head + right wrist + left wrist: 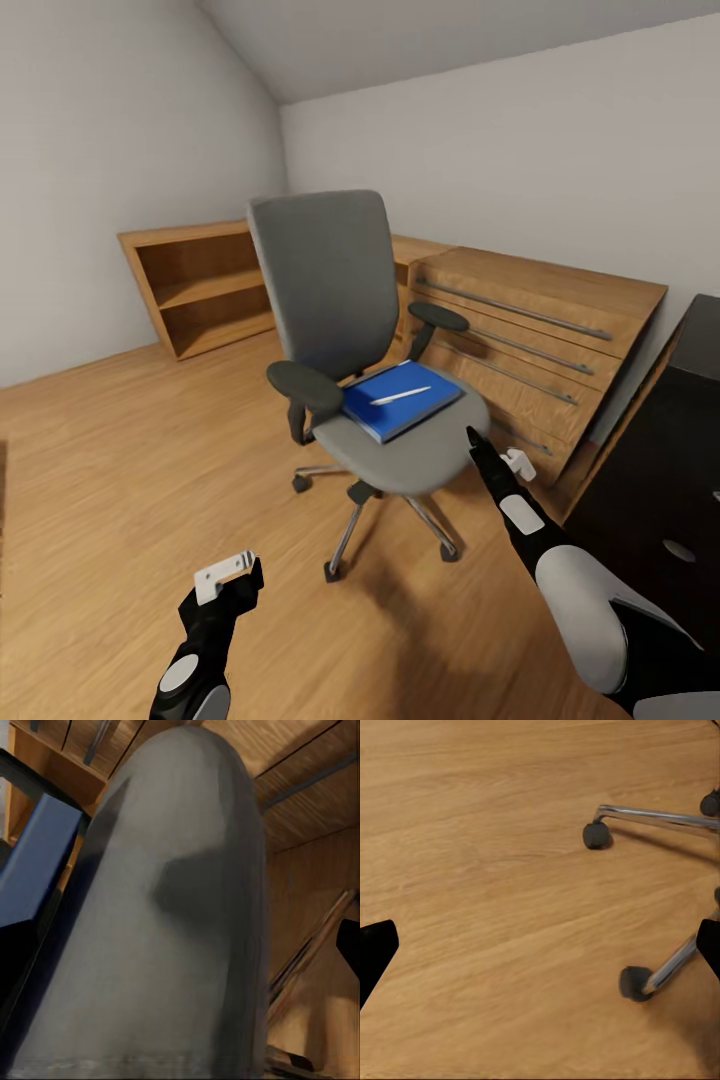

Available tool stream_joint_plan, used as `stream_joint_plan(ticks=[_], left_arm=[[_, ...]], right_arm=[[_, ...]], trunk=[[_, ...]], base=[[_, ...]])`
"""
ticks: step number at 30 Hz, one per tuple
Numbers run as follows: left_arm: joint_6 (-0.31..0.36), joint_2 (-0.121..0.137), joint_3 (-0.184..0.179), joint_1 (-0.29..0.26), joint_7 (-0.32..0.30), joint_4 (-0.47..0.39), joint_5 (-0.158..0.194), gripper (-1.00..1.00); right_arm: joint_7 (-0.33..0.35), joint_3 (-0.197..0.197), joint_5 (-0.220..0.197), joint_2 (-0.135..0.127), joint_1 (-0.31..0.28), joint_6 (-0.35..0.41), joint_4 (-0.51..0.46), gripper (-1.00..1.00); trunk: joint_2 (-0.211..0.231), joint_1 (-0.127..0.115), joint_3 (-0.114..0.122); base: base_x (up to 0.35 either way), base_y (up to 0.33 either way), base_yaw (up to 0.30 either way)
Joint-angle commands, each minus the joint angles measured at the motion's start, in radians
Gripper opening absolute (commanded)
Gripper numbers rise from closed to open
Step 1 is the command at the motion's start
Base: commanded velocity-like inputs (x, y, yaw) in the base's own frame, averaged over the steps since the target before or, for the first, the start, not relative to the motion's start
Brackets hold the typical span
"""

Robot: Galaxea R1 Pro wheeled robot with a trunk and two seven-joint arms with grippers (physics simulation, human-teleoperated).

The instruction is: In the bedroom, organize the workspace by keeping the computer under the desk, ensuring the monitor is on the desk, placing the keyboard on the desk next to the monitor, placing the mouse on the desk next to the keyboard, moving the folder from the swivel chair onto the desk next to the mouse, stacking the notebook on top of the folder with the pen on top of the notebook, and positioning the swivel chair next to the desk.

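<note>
The grey swivel chair (330, 270) stands mid-room on the wooden floor. On its seat lies the blue folder (405, 408), with the white pen (400, 396) on top of it. My right gripper (497, 452) is open at the seat's front right edge. In the right wrist view the grey seat edge (180, 907) looms close, the folder (37, 862) lies beyond it, and a fingertip (349, 942) shows at each side. My left gripper (230, 575) hangs open low over the floor, near the chair's chrome legs (660, 816). The black desk (690, 450) is at the right. The notebook, computer, monitor, keyboard and mouse are out of view.
A light wooden chest (530, 340) with long bar handles stands right behind the chair. A low open wooden shelf (200, 285) sits against the back left wall. Chair casters (596, 835) rest on the floor in front of the left gripper. Open floor (120, 470) lies to the left.
</note>
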Motion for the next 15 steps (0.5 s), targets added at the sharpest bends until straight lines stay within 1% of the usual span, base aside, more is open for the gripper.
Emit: stream_joint_plan(ticks=[1, 9, 12, 15], left_arm=[[0.004, 0.001, -0.002, -0.001, 0.007, -0.002, 0.003, 1.0], [0.004, 0.001, -0.003, -0.001, 0.007, -0.002, 0.003, 1.0], [0.004, 0.001, -0.002, -0.001, 0.007, -0.002, 0.002, 1.0], [0.004, 0.001, -0.002, -0.001, 0.007, -0.002, 0.002, 1.0]], right_arm=[[0.007, -0.001, -0.01, 0.0, -0.001, -0.001, 0.002, 1.0], [0.007, -0.001, -0.01, 0.0, -0.001, -0.001, 0.002, 1.0], [0.007, -0.001, -0.01, 0.0, -0.001, -0.001, 0.002, 1.0], [0.007, -0.001, -0.01, 0.0, -0.001, -0.001, 0.002, 1.0]], trunk=[[0.0, -0.001, -0.001], [0.0, -0.001, -0.001], [0.0, -0.001, -0.001], [0.0, -0.001, -0.001]], base=[[-0.304, 0.0, 0.0], [-0.299, 0.0, 0.0], [-0.224, 0.0, 0.0], [-0.152, 0.0, 0.0]])
